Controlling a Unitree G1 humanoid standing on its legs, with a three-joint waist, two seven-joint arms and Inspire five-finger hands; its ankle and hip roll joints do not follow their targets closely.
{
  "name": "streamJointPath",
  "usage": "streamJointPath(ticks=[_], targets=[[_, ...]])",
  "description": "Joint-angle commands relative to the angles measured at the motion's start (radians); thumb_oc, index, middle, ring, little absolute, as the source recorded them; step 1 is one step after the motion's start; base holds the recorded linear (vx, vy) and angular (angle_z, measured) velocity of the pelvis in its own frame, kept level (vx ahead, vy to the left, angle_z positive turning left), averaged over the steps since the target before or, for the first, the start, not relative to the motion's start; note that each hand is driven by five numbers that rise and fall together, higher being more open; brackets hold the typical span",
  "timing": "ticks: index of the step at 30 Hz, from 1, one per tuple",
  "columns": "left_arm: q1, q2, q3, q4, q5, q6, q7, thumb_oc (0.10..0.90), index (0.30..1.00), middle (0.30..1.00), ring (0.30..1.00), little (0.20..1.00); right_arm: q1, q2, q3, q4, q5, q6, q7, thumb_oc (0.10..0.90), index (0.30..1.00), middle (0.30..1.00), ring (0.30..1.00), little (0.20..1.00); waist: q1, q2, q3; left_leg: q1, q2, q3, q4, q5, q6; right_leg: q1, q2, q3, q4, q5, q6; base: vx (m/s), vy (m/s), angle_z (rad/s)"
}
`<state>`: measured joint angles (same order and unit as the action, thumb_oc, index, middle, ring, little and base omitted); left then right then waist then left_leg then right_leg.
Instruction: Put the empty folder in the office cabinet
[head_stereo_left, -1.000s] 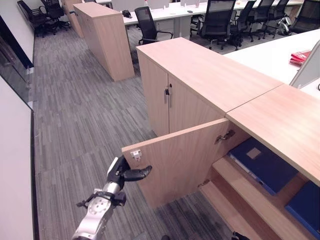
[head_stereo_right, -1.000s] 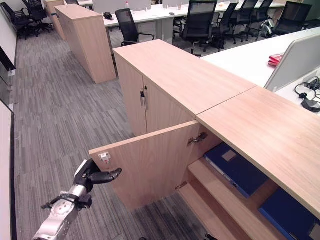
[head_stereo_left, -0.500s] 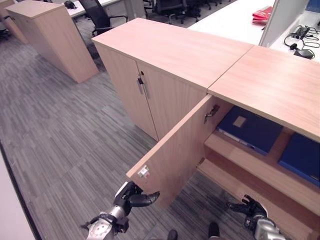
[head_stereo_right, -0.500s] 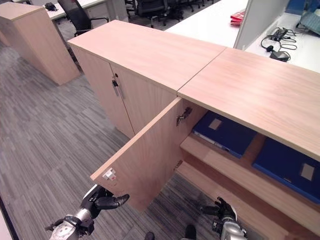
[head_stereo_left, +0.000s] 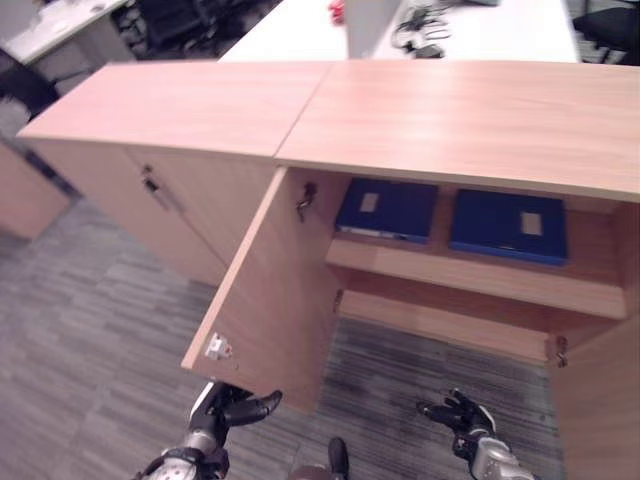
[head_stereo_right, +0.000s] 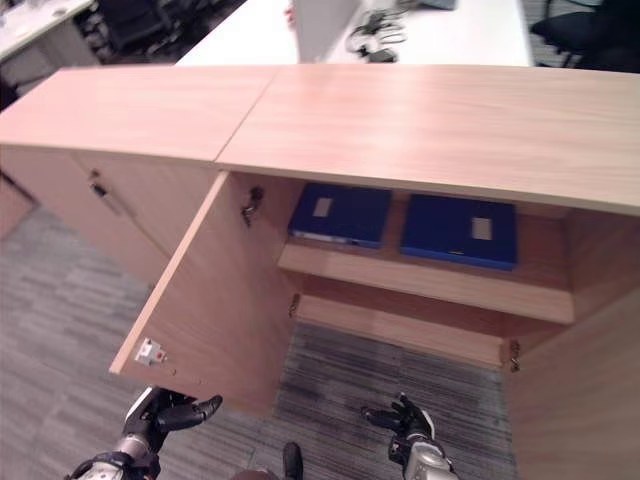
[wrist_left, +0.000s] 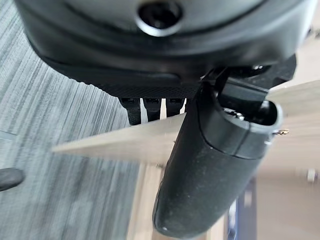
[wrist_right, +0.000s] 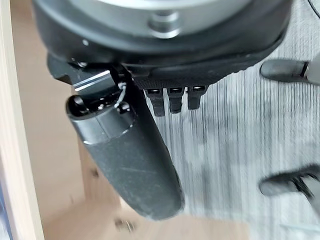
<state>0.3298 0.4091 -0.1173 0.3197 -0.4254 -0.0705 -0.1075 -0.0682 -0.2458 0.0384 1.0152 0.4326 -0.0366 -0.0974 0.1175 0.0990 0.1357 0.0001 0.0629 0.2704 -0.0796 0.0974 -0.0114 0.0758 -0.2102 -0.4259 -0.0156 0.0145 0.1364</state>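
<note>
at the left our left hand (head_stereo_left: 232, 409) hangs low by the lower edge of the open cabinet door (head_stereo_left: 270, 300), relaxed and holding nothing, and at the right our right hand (head_stereo_left: 458, 414) is also spread and empty over the carpet (head_stereo_left: 90, 330). two blue folders (head_stereo_left: 388, 210) already lie flat on the shelf (head_stereo_left: 480, 275) of the office cabinet (head_stereo_left: 470, 120); we judge them light, stiff and a little slippery, best pinched at the spine. the left wrist view shows the door edge close to our fingers (wrist_left: 150, 109), which the eye views do not make clear.

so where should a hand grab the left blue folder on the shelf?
Probably the front edge of the left folder, coming straight in through the open cabinet front. It lies flat on the upper shelf under the top panel, so there is little room from above; the right folder flanks it.
</note>
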Motion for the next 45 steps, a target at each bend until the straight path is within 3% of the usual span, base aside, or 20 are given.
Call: streamJointPath(ticks=[1, 6, 12, 14, 17, 18, 19, 20, 23, 25, 26, 31, 36, 37, 38, 39, 40, 41, 42, 45], targets=[[-0.083, -0.009, -0.008, -0.118, 0.0, -0.083, -0.021, 0.8, 0.9, 0.9, 0.9, 0.9, -0.039, 0.0, 0.005, -0.074, -0.012, -0.042, 0.002, 0.8, 0.9, 0.9, 0.9, 0.9, -0.007, -0.024, -0.035, 0.04, -0.036, -0.057, -0.008, -0.166, 0.003, -0.005, -0.048, -0.028, 0.007, -0.002, 0.066, 0.11, -0.263, -0.38], [-0.169, -0.073, 0.016, 0.011, -0.011, -0.075, 0.055, 0.8, 0.9, 0.9, 0.9, 0.9, -0.015, -0.003, 0.017, -0.057, -0.008, -0.039, -0.004, 0.8, 0.9, 0.9, 0.9, 0.9, -0.07, -0.026, -0.035, 0.081, 0.028, 0.016, 0.0, -0.144, -0.035, 0.002, 0.032, 0.044, -0.072, -0.012, 0.036, 0.07, -0.255, -0.62], [-0.25, -0.103, 0.021, 0.082, -0.019, -0.085, 0.109, 0.8, 0.9, 0.9, 0.9, 0.9, 0.005, -0.011, 0.007, -0.01, -0.006, -0.039, -0.015, 0.8, 0.9, 0.9, 0.9, 0.9, -0.103, -0.029, -0.033, 0.091, 0.074, 0.022, 0.021, -0.122, -0.068, 0.012, 0.077, 0.055, -0.072, -0.047, 0.004, 0.08, -0.212, -0.4], [-0.333, -0.126, 0.043, 0.161, -0.061, -0.095, 0.164, 0.8, 0.9, 0.9, 0.9, 0.9, 0.024, -0.024, 0.017, 0.035, -0.015, -0.035, -0.024, 0.8, 0.9, 0.9, 0.9, 0.9, -0.132, -0.048, -0.013, 0.058, 0.138, 0.019, 0.193, -0.108, -0.096, 0.027, 0.118, 0.081, -0.072, -0.085, -0.036, 0.16, -0.379, -0.08], [-0.381, -0.134, 0.062, 0.221, -0.095, -0.109, 0.196, 0.8, 0.9, 0.9, 0.9, 0.9, 0.019, -0.037, 0.022, 0.055, -0.022, -0.029, -0.027, 0.8, 0.9, 0.9, 0.9, 0.9, -0.132, -0.058, 0.001, 0.025, 0.137, -0.031, 0.281, -0.098, -0.089, 0.039, 0.124, 0.102, -0.072, -0.099, -0.047, 0.08, -0.143, -0.52], [-0.427, -0.124, 0.076, 0.264, -0.114, -0.12, 0.219, 0.8, 0.9, 0.9, 0.9, 0.9, 0.013, -0.052, 0.022, 0.074, -0.029, -0.024, -0.031, 0.8, 0.9, 0.9, 0.9, 0.9, -0.121, -0.077, 0.003, -0.042, 0.081, -0.092, 0.274, -0.107, -0.058, 0.031, 0.113, 0.116, -0.072, -0.087, -0.05, 0.05, -0.077, -0.81], [-0.427, -0.124, 0.076, 0.265, -0.114, -0.12, 0.219, 0.8, 0.9, 0.9, 0.9, 0.9, 0.012, -0.051, 0.022, 0.074, -0.029, -0.025, -0.031, 0.8, 0.9, 0.9, 0.9, 0.9, -0.121, -0.077, 0.003, -0.043, 0.081, -0.093, 0.275, -0.108, -0.057, 0.031, 0.112, 0.115, -0.072, -0.087, -0.049, 0.13, -0.023, -0.6], [-0.461, -0.084, 0.1, 0.291, -0.112, -0.126, 0.237, 0.8, 0.9, 0.9, 0.9, 0.9, 0.013, -0.068, 0.025, 0.074, -0.033, -0.025, -0.029, 0.8, 0.9, 0.9, 0.9, 0.9, -0.109, -0.089, 0.005, -0.09, 0.033, -0.163, 0.222, -0.114, -0.055, 0.039, 0.111, 0.144, -0.072, -0.089, -0.043, 0.17, 0.022, -0.24], [-0.544, 0.016, 0.136, 0.397, -0.117, -0.132, 0.26, 0.8, 0.9, 0.9, 0.9, 0.9, -0.01, -0.084, 0.042, 0.071, -0.034, -0.034, -0.024, 0.8, 0.9, 0.9, 0.9, 0.9, -0.088, -0.093, 0.015, -0.168, 0.001, -0.261, 0.153, -0.041, -0.074, 0.05, 0.127, 0.181, -0.072, -0.094, -0.038, 0.16, 0.032, -0.3], [-0.581, 0.054, 0.148, 0.446, -0.133, -0.135, 0.265, 0.8, 0.9, 0.9, 0.9, 0.9, -0.02, -0.086, 0.05, 0.068, -0.033, -0.037, -0.023, 0.8, 0.9, 0.9, 0.9, 0.9, -0.085, -0.093, 0.019, -0.188, -0.003, -0.291, 0.126, -0.021, -0.081, 0.051, 0.134, 0.197, -0.072, -0.097, -0.037, 0.12, 0.052, -0.57], [-0.65, 0.144, 0.18, 0.515, -0.166, -0.136, 0.281, 0.8, 0.9, 0.9, 0.9, 0.9, -0.022, -0.09, 0.066, 0.052, -0.024, -0.045, -0.018, 0.8, 0.9, 0.9, 0.9, 0.9, -0.087, -0.092, 0.022, -0.214, 0.009, -0.309, 0.096, 0.002, -0.092, 0.06, 0.146, 0.222, -0.072, -0.106, -0.032, 0.15, 0.077, -0.77], [-0.72, 0.248, 0.216, 0.596, -0.179, -0.132, 0.282, 0.8, 0.9, 0.9, 0.9, 0.9, -0.009, -0.078, 0.081, 0.057, -0.018, -0.051, 0.002, 0.8, 0.9, 0.9, 0.9, 0.9, -0.083, -0.093, 0.002, -0.173, 0.028, -0.293, 0.055, 0.01, -0.087, 0.1, 0.153, 0.251, -0.072, -0.123, -0.025, 0.19, 0.152, -0.82], [-0.767, 0.358, 0.228, 0.639, -0.169, -0.124, 0.274, 0.8, 0.9, 0.9, 0.9, 0.9, 0.014, -0.029, 0.085, 0.067, -0.011, -0.046, 0.022, 0.8, 0.9, 0.9, 0.9, 0.9, -0.084, -0.14, -0.036, -0.118, 0.01, -0.27, 0.072, -0.031, -0.057, 0.086, 0.122, 0.27, 0.032, -0.141, -0.008, 0.17, 0.199, -0.19], [-0.78, 0.389, 0.225, 0.642, -0.146, -0.12, 0.274, 0.8, 0.9, 0.9, 0.9, 0.9, 0.013, -0.007, 0.086, 0.072, -0.01, -0.046, 0.026, 0.8, 0.9, 0.9, 0.9, 0.9, -0.084, -0.155, -0.038, -0.095, 0.005, -0.249, 0.078, -0.053, -0.038, 0.043, 0.119, 0.274, 0.125, -0.141, 0.018, 0.06, 0.127, -0.04], [-0.78, 0.39, 0.224, 0.642, -0.146, -0.12, 0.274, 0.8, 0.9, 0.9, 0.9, 0.9, 0.012, -0.007, 0.086, 0.072, -0.01, -0.046, 0.026, 0.8, 0.9, 0.9, 0.9, 0.9, -0.082, -0.156, -0.038, -0.096, 0.005, -0.247, 0.079, -0.053, -0.038, 0.04, 0.118, 0.276, 0.131, -0.143, 0.019, 0.07, 0.212, -0.14], [-0.78, 0.403, 0.228, 0.651, -0.142, -0.117, 0.271, 0.8, 0.9, 0.9, 0.9, 0.9, 0.01, 0.003, 0.089, 0.074, -0.008, -0.045, 0.027, 0.8, 0.9, 0.9, 0.9, 0.9, -0.084, -0.161, -0.033, -0.084, 0.005, -0.235, 0.086, -0.064, -0.029, 0.009, 0.121, 0.271, 0.194, -0.125, 0.044, -0.01, 0.208, -0.18], [-0.766, 0.429, 0.253, 0.648, -0.141, -0.114, 0.275, 0.8, 0.9, 0.9, 0.9, 0.9, -0.001, 0.013, 0.094, 0.072, -0.008, -0.041, 0.032, 0.8, 0.9, 0.9, 0.9, 0.9, -0.084, -0.15, -0.014, -0.061, 0.016, -0.207, 0.096, -0.083, -0.011, -0.078, 0.106, 0.252, 0.36, -0.073, 0.088, -0.01, 0.206, -0.22], [-0.766, 0.429, 0.253, 0.648, -0.141, -0.114, 0.275, 0.8, 0.9, 0.9, 0.9, 0.9, -0.001, 0.013, 0.094, 0.072, -0.008, -0.041, 0.032, 0.8, 0.9, 0.9, 0.9, 0.9, -0.084, -0.151, -0.014, -0.062, 0.015, -0.206, 0.096, -0.083, -0.011, -0.08, 0.105, 0.253, 0.361, -0.074, 0.088, 0.0, 0.271, -0.32], [-0.744, 0.447, 0.266, 0.656, -0.127, -0.111, 0.276, 0.8, 0.9, 0.9, 0.9, 0.9, -0.01, 0.029, 0.095, 0.067, -0.016, -0.038, 0.034, 0.8, 0.9, 0.9, 0.9, 0.9, -0.084, -0.133, -0.002, -0.037, 0.023, -0.195, 0.093, -0.098, 0.006, -0.141, 0.092, 0.201, 0.476, -0.038, 0.119, 0.02, 0.151, -0.37], [-0.722, 0.463, 0.288, 0.672, -0.114, -0.112, 0.272, 0.8, 0.9, 0.9, 0.9, 0.9, -0.004, 0.045, 0.102, 0.065, -0.026, -0.034, 0.041, 0.8, 0.9, 0.9, 0.9, 0.9, -0.081, -0.138, -0.001, 0.022, 0.011, -0.17, 0.044, -0.113, 0.011, -0.16, 0.052, 0.146, 0.442, -0.031, 0.121, 0.11, 0.138, -0.51]])
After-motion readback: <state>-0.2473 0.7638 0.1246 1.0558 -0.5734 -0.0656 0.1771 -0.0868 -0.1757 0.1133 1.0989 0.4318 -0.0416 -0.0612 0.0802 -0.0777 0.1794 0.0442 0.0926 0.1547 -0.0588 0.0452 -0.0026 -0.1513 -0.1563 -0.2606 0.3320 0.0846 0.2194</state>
